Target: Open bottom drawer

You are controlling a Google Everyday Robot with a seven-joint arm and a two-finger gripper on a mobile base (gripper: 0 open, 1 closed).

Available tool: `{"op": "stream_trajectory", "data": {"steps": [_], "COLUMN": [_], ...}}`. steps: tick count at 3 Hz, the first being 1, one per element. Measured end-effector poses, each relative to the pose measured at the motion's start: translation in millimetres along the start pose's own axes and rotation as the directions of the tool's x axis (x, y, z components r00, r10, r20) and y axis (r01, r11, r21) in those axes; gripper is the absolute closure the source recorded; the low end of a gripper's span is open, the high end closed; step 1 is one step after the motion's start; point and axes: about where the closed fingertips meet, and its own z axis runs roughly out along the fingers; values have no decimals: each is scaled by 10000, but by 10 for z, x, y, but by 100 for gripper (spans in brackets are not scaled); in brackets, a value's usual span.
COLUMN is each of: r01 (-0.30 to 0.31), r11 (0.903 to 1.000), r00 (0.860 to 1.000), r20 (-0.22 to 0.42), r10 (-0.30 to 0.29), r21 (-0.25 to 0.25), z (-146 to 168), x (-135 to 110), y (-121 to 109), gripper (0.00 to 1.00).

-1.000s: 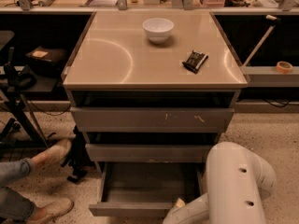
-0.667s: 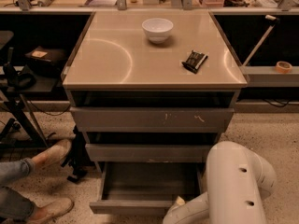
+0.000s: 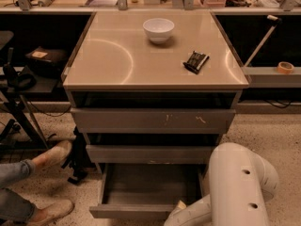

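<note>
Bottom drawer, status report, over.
Gripper out of sight, under the white arm at the bottom edge. Bottom drawer pulled well out, inside showing. Someone's shoes on the floor beside it, not touching.

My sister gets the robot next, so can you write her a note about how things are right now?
Gripper: out of sight. It is somewhere beyond the white arm at the lower right, near the front right corner of the open drawer.
Bottom drawer: pulled well out, with its inside floor showing. The middle drawer and top drawer sit further back.
Done: the bottom drawer looks open.
Left: probably only backing the arm away. First check that the gripper is free of the drawer.
</note>
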Motion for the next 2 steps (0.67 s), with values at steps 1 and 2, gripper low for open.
{"op": "stream_trajectory", "data": {"steps": [1,2], "r01": [-60,-204], "r11": [10000,9995], "r00": [10000,9997], "r20": [-37,-122], "r10": [61,206], "r21": [68,227], "z": [-30,-113], "x": [37,122], "y": [42,153], "gripper": [100,100]}}
